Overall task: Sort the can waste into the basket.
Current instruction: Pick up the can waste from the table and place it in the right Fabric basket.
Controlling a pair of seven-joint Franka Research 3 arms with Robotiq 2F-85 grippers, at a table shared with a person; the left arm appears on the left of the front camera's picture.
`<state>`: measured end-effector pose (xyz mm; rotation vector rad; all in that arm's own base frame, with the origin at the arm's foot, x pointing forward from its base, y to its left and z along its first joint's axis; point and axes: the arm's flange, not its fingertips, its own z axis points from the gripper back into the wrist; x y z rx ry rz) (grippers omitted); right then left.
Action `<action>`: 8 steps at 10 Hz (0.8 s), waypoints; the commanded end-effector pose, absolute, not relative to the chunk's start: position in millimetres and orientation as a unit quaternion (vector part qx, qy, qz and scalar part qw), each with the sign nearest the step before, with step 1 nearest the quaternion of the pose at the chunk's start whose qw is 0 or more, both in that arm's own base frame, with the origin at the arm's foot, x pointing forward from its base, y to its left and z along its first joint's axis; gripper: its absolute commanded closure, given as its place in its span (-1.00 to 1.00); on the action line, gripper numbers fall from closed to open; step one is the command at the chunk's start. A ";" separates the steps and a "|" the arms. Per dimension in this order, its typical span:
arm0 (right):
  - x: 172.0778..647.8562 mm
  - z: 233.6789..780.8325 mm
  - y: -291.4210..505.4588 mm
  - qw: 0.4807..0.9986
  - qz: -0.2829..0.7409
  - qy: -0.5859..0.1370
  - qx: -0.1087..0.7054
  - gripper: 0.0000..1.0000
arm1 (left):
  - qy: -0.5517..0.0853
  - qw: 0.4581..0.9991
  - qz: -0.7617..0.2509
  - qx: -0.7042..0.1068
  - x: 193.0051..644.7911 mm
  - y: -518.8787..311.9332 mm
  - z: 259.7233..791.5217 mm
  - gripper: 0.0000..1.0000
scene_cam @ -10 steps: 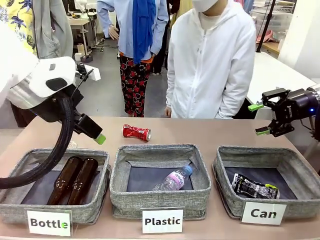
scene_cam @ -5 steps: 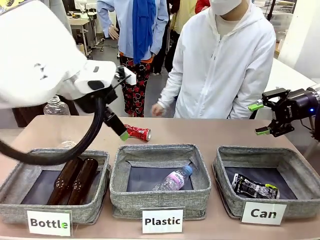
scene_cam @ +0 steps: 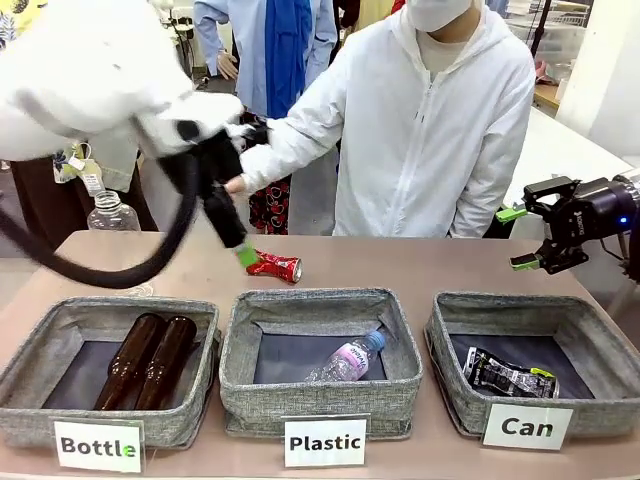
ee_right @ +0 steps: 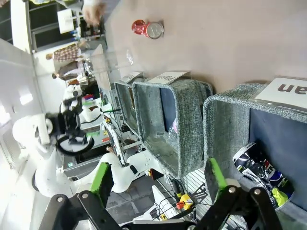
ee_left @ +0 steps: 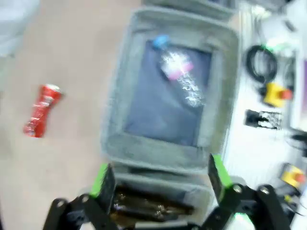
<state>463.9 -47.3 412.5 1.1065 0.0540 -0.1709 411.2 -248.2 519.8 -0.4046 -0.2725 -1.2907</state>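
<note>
"Can waste [scene_cam: 274, 265]: where did it lie?"

"In two places. The red can [ee_left: 42, 111] lay on its side on the bare table [scene_cam: 420, 262], just beyond the far rim of the Plastic basket [scene_cam: 320, 298]. The black can [scene_cam: 510, 377] was already down in the basket [scene_cam: 520, 303] labelled Can."

"And the grippers?"

"The left gripper [ee_left: 159, 175] hung over the table, fingers spread wide and nothing between them. In the front view one green pad [scene_cam: 247, 257] sat just beside the red can's left end; I couldn't tell whether it touched. The right gripper [scene_cam: 517, 238] was wide open and empty too, up in the air near the table's far right end. A person's hand [scene_cam: 236, 185] reached out behind the left arm."

"How would the red one handle?"

"Light, I'd judge: thin metal, pinched at the waist with flared ends. It looked shiny, so probably slippery, and it would likely roll if nudged sideways. I'd close across the crushed waist, where the pads would meet flatter faces. A hard squeeze would only crumple it further, which hardly matters for waste."
</note>
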 end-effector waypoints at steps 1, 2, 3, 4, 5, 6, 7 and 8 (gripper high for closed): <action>464.6 414.8 -50.0 0.848 -0.069 0.023 0.526 -1.00 | -0.146 0.738 -0.610 -0.248 293.1 -154.6 555.5 -1.00; 464.6 414.8 -50.0 0.848 -0.069 0.023 0.526 -1.00 | -0.198 0.754 -0.572 -0.256 252.4 -119.2 559.5 -1.00; 464.6 414.8 -50.0 0.848 -0.069 0.023 0.526 -1.00 | -0.244 0.771 -0.529 -0.257 233.8 -85.1 564.6 -1.00; 464.6 414.8 -50.0 0.848 -0.069 0.023 0.526 -1.00 | -0.277 0.812 -0.439 -0.268 241.7 -51.5 571.2 -1.00; 464.6 414.8 -50.0 0.848 -0.069 0.023 0.526 -1.00 | -0.290 0.839 -0.349 -0.301 259.8 -17.7 575.0 -1.00; 464.6 414.8 -50.0 0.848 -0.069 0.023 0.526 -1.00 | -0.273 0.845 -0.313 -0.337 273.6 18.2 574.4 -1.00; 464.6 414.8 -50.0 0.848 -0.069 0.023 0.526 -1.00 | -0.253 0.845 -0.290 -0.371 276.8 58.9 568.6 -1.00; 464.6 414.8 -50.0 0.848 -0.069 0.023 0.526 -1.00 | -0.236 0.846 -0.290 -0.381 287.3 76.7 563.8 -1.00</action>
